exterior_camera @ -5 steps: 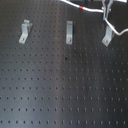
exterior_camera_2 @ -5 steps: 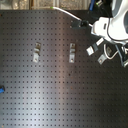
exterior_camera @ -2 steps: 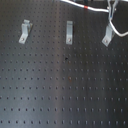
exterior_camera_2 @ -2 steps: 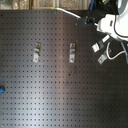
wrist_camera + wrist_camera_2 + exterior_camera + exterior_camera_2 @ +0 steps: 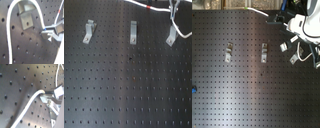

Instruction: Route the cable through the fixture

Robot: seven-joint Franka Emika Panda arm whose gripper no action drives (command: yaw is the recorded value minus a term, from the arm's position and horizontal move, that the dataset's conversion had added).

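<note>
The white cable (image 5: 178, 29) comes in along the first exterior view's top edge, with its red band (image 5: 149, 8) showing, and drops past the right-hand fixture (image 5: 171, 36), a slanted silver clip. My gripper (image 5: 175, 5) is above that clip, shut on the cable. In the first wrist view the cable (image 5: 11, 15) arcs around the clip (image 5: 26, 19) and ends between my fingertips (image 5: 47, 32). The second wrist view shows the cable (image 5: 31, 101) running into the shut gripper (image 5: 46, 95). In the second exterior view the arm (image 5: 306, 22) covers most of the cable (image 5: 257, 11).
Two more clips stand on the black perforated board: a slanted one (image 5: 87, 31) at the first exterior view's left and a straight upright one (image 5: 133, 32) in the middle. A small blue object (image 5: 193, 90) lies at the second exterior view's left edge.
The gripper has drifted slightly toward the second exterior view's top right, carrying the cable with it. The clips have not moved.
</note>
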